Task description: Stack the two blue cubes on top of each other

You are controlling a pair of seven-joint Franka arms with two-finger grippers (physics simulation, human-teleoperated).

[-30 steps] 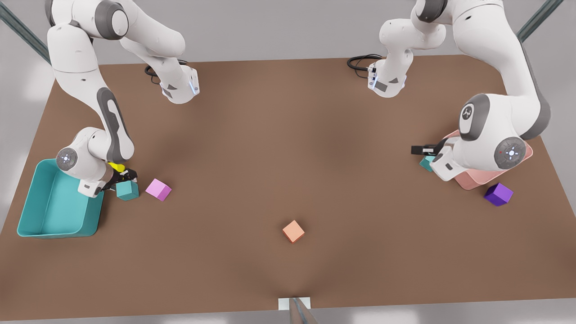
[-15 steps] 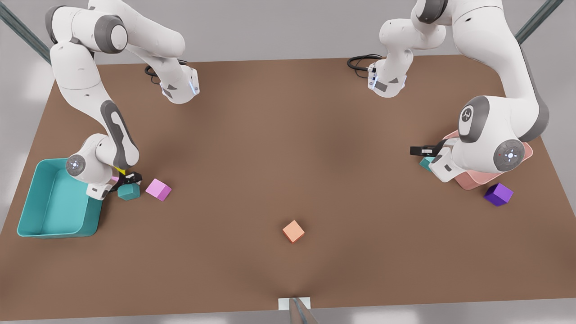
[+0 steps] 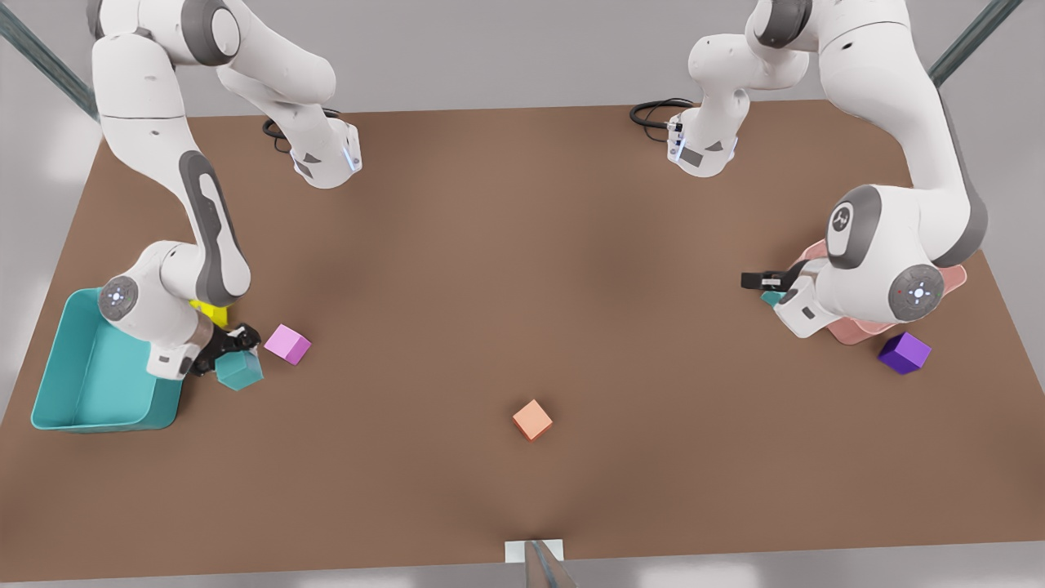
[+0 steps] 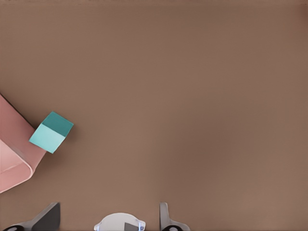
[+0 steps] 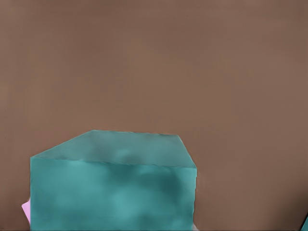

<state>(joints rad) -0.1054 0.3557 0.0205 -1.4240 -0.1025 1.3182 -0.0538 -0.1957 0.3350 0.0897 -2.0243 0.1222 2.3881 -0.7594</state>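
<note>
1. Right gripper (image 3: pixel 235 347) low at the front view's left, just beside the teal tray (image 3: pixel 98 420), clenched on one blue cube.
2. This held cube (image 3: pixel 239 370) tipped, one corner down toward the table (image 3: pixel 522 245), a flat face up and to the near side. All sides the same, so no long way to it.
3. In the right wrist view, held cube (image 5: pixel 113 187) very close to the camera, with its top face leaning away.
4. Pink cube (image 3: pixel 287 344) just beside the held cube, a yellow thing (image 3: pixel 211 311) right behind the gripper.
5. Left gripper (image 3: pixel 763 282) raised at the front view's right, next to the pink tray (image 3: pixel 849 331).
6. In the left wrist view, left gripper (image 4: pixel 108 219) released, fingers (image 4: pixel 48 217) wide apart with nothing in between.
7. Other blue cube (image 3: pixel 771 298) flat on the table, partly hidden under the left arm.
8. In the left wrist view, other blue cube (image 4: pixel 51 132) touching the pink tray (image 4: pixel 12 159), turned cornerwise to the gripper.
9. Orange cube (image 3: pixel 532 420) alone near the middle, purple cube (image 3: pixel 904 353) near the pink tray.
</note>
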